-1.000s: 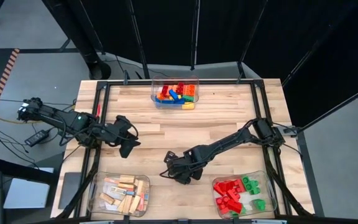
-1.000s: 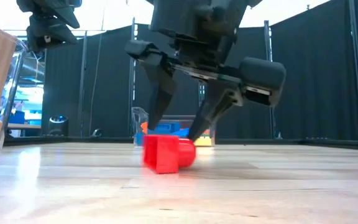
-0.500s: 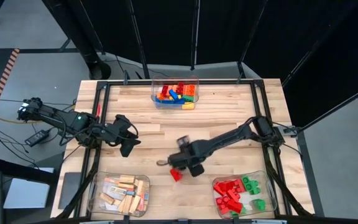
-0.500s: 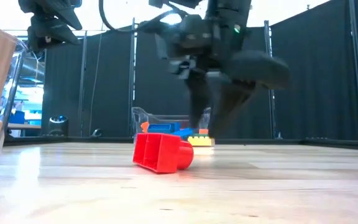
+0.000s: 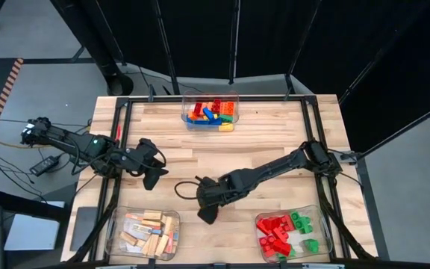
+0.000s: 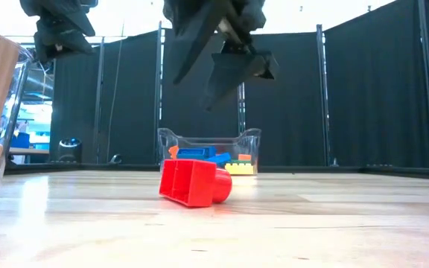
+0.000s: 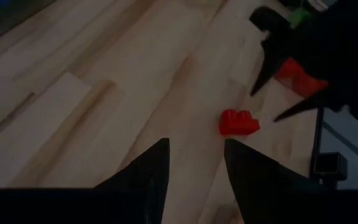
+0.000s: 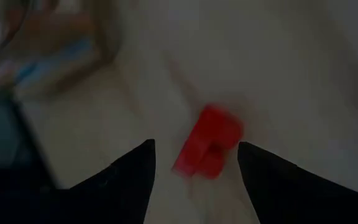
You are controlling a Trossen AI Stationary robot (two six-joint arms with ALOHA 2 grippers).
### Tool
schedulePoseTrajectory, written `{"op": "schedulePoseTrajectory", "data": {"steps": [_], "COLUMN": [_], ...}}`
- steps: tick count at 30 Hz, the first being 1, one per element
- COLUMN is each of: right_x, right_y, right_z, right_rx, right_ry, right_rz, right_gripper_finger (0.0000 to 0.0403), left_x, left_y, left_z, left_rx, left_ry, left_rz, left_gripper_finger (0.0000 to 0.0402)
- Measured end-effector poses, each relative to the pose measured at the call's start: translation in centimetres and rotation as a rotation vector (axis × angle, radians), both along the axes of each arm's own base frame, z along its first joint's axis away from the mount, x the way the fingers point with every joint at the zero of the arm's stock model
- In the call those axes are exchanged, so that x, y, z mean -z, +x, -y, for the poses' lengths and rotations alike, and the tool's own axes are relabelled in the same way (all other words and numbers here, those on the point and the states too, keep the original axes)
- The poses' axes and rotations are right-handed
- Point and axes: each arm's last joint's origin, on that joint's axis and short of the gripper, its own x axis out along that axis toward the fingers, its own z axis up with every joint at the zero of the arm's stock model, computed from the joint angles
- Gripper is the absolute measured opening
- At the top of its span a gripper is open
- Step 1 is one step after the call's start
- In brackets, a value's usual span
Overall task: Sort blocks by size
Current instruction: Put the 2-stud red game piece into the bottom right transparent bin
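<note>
At far edge, bin (image 5: pixel 210 112) holding mixed blocks (image 5: pixel 212 110)

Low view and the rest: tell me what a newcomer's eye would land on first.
A lone red block lies tipped on its side on the bare wooden table, between the two front bins. Directly above it hangs the right gripper, fingers open and holding nothing. At the table's far edge a clear bin holds a bright mix of coloured bricks, while the left gripper waits to the side, open.

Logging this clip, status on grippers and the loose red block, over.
Right gripper open, above the red block, not touching. Block lies on its side on the table, loose. Left gripper open, parked over the table's left side. Nothing in the way.
</note>
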Motion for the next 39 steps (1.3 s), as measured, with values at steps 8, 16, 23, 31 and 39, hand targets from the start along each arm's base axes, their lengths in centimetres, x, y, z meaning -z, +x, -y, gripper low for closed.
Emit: {"op": "schedulePoseTrajectory", "data": {"steps": [8,16,23,31,39], "right_x": [1.9,5.3,6.4,6.9,7.3], "right_y": [0.4,0.7,1.2,0.8,-0.9], "right_z": [-1.5,-2.4,-2.6,-2.3,-0.8], "right_rx": [0.080,0.096,0.085,0.092,0.070], "right_ry": [-0.098,-0.107,-0.082,-0.102,-0.219], "right_rz": [0.027,-0.054,-0.047,-0.096,-0.291], "right_gripper_finger": [0.0224,0.0207,0.0205,0.0185,0.0069], "left_x": [0.0,0.2,0.4,0.4,0.4], "left_y": [0.0,-0.2,-0.2,-0.2,-0.2], "left_z": [0.0,0.0,0.0,0.0,-0.1], "left_rx": [0.005,0.016,0.019,0.023,0.029], "left_ry": [-0.004,-0.005,-0.002,0.015,0.049], "left_rz": [-0.001,-0.028,-0.032,-0.037,-0.032], "left_gripper_finger": [0.0163,0.0163,0.0163,0.0163,0.0163]}}
